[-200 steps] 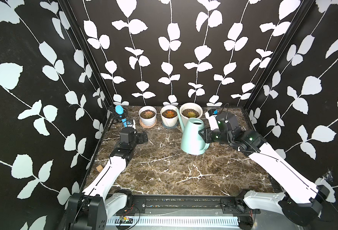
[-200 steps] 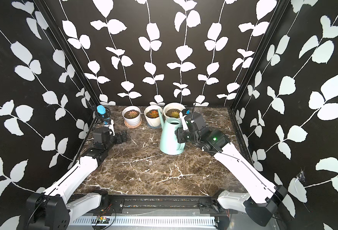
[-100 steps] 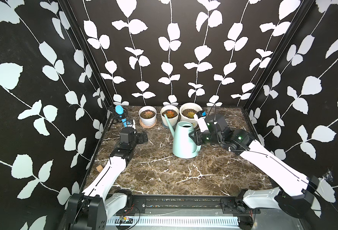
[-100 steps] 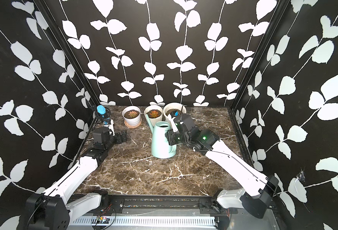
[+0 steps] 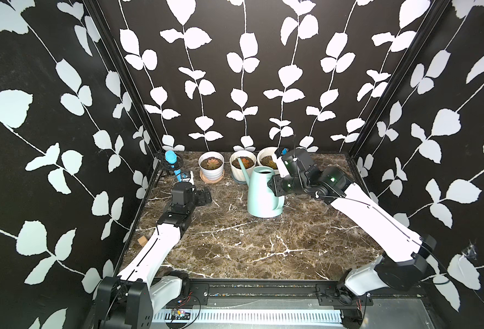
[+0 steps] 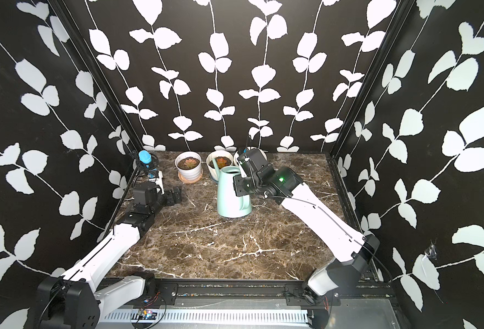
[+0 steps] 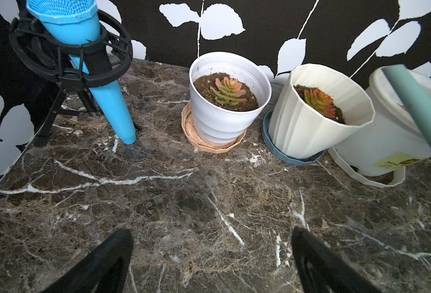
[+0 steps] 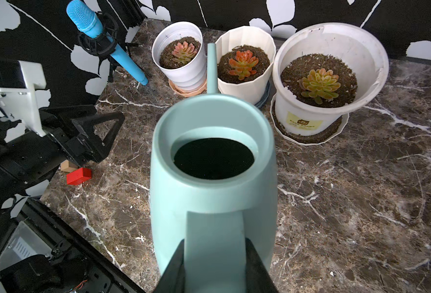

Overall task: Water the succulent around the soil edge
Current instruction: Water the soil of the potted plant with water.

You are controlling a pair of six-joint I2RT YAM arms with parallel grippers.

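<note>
The orange-red succulent [image 8: 242,63] sits mid-soil in a ribbed cream plastic pot [image 8: 237,88], the middle of three pots at the back of the dark marble table [image 5: 235,242]. The task names no particular plant; I judge it is this one because the long spout [image 8: 211,68] of the pale green plastic watering can [image 5: 263,196] rises just beside its rim. The can stands upright close in front of the pots, and the right claw [image 8: 214,253] is clamped on its flat handle. The left claw [image 7: 211,236] hangs wide open and empty, well apart from the can.

The step in hand looks like the approach: nothing is pouring. Next the spout tip should come over the soil ring, clear of the leaves, and then the can should tip gently.

I cannot tell whether the can's base touches the table, nor whether the tip is over soil. The can's inside shows only black, so its water level is unknown. In both top views the right arm hides part of the large white labelled pot [image 8: 310,119]
</note>
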